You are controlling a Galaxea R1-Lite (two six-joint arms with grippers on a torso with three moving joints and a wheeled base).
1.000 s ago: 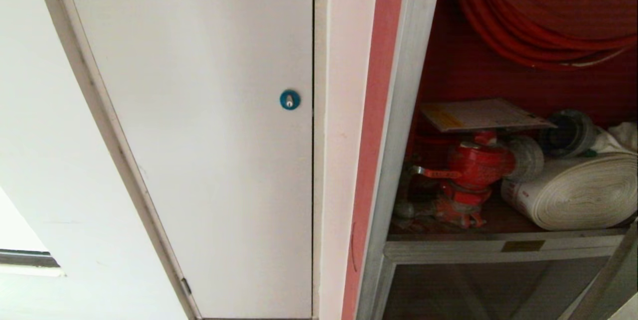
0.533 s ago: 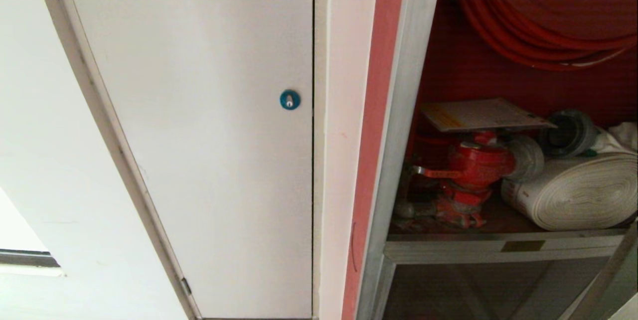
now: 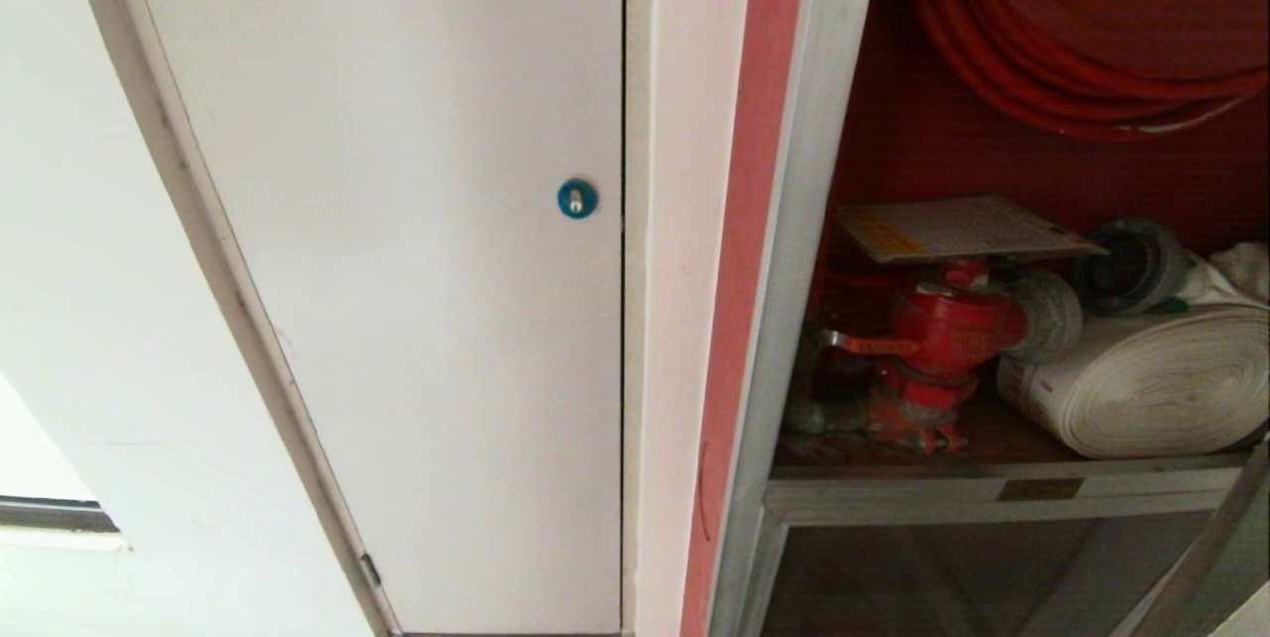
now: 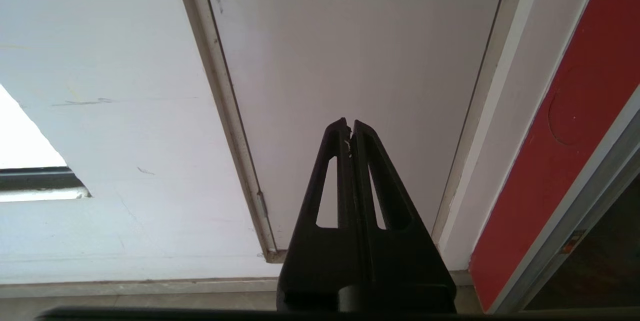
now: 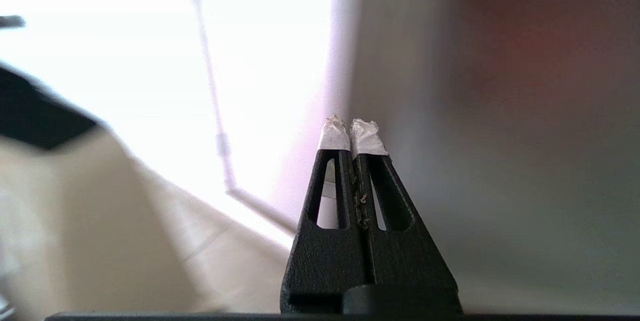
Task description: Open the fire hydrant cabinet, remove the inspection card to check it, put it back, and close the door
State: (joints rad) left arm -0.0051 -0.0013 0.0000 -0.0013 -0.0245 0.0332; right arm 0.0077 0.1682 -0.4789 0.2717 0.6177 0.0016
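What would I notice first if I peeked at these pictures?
Probably the open fire hydrant cabinet on the right, bright red inside, with a coiled red hose up top. Below, a flat inspection card lies on the red valve, beside a fat white rolled hose.

A plain white panel (image 3: 417, 270) fills the middle of the head view, set in a pale frame and carrying a small blue round lock (image 3: 576, 197) near its right edge. To its left runs a white wall (image 3: 89, 319) with a dark horizontal strip (image 3: 55, 515) low down, bright light above that strip. Right of the panel stands a white upright (image 3: 675, 220) edged by a red band (image 3: 754, 171).
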